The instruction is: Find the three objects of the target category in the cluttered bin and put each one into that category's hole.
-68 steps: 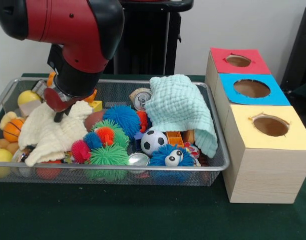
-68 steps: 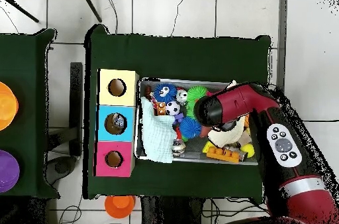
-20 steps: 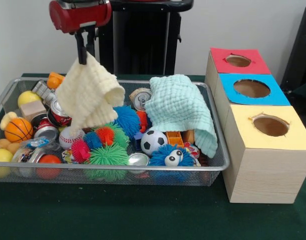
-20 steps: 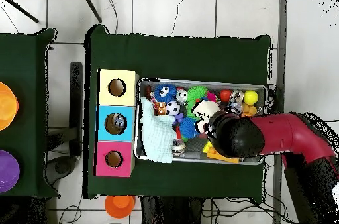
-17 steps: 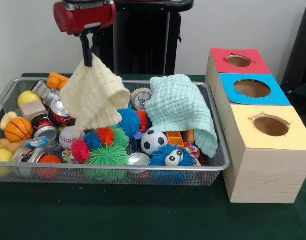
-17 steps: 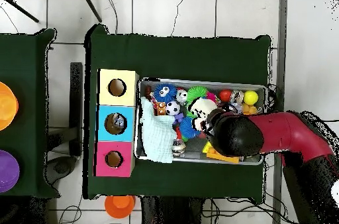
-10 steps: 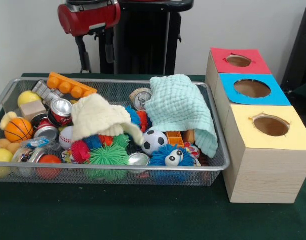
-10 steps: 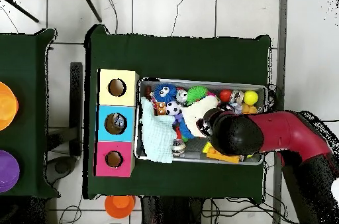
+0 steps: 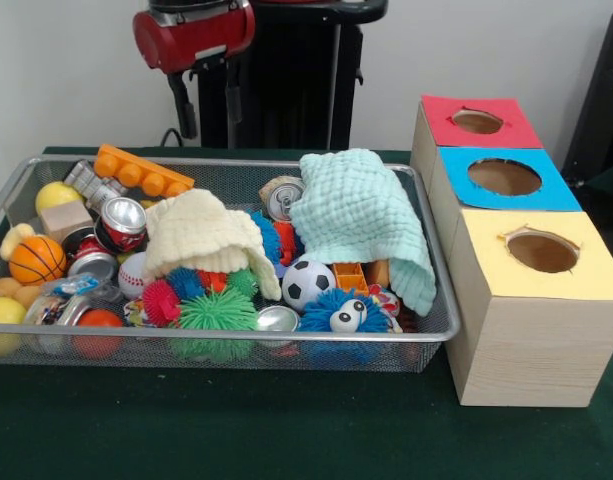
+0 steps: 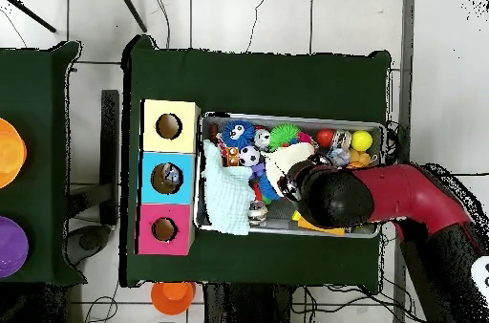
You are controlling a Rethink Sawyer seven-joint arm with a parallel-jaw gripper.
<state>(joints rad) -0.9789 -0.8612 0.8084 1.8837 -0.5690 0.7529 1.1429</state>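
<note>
Your bin (image 9: pixel 426 330) sits left of the three-hole box (image 9: pixel 516 300) in the front view, the two just beside each other.

Inside, you have one cloth (image 9: pixel 201 235) lying on the spiky balls (image 9: pixel 211 310) mid-bin, and a second cloth (image 9: pixel 361 215) draped at the right end (its edge hangs by the wall). A football (image 9: pixel 308 283) lies between them, a can (image 9: pixel 123 220) and a toy brick (image 9: pixel 141 172) to the left. The gripper (image 9: pixel 208 105) hangs above the mid-bin cloth.

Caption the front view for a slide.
Open gripper above a cluttered bin, cream cloth inside.
</note>
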